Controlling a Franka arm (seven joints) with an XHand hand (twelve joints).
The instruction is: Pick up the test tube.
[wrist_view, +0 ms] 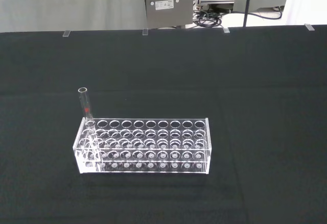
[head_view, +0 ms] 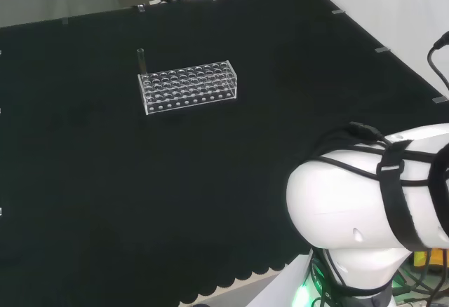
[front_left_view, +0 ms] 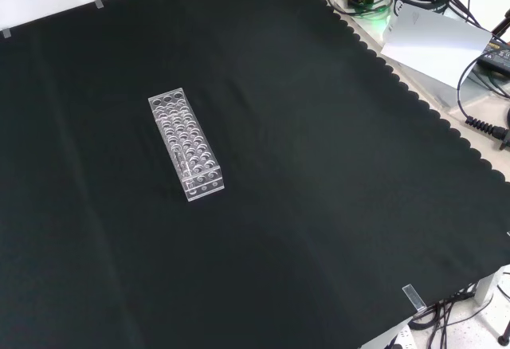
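Observation:
A clear test tube [head_view: 140, 59] stands upright in a corner hole of a clear plastic rack [head_view: 188, 86] on the black cloth, at the rack's far left end in the head view. In the wrist view the test tube [wrist_view: 85, 105] rises well above the rack [wrist_view: 143, 147] and carries a small red mark near the rack's top plate. The rack's other holes look empty. In the front view the rack [front_left_view: 186, 143] lies left of the cloth's middle. The wrist camera looks at the rack from some distance away.
The arm's own white links [head_view: 372, 209] stand at the lower right of the head view. A grey box [wrist_view: 168, 1] and cables sit beyond the cloth's far edge. In the front view a white sheet [front_left_view: 434, 37] and cables lie off the cloth's scalloped edge.

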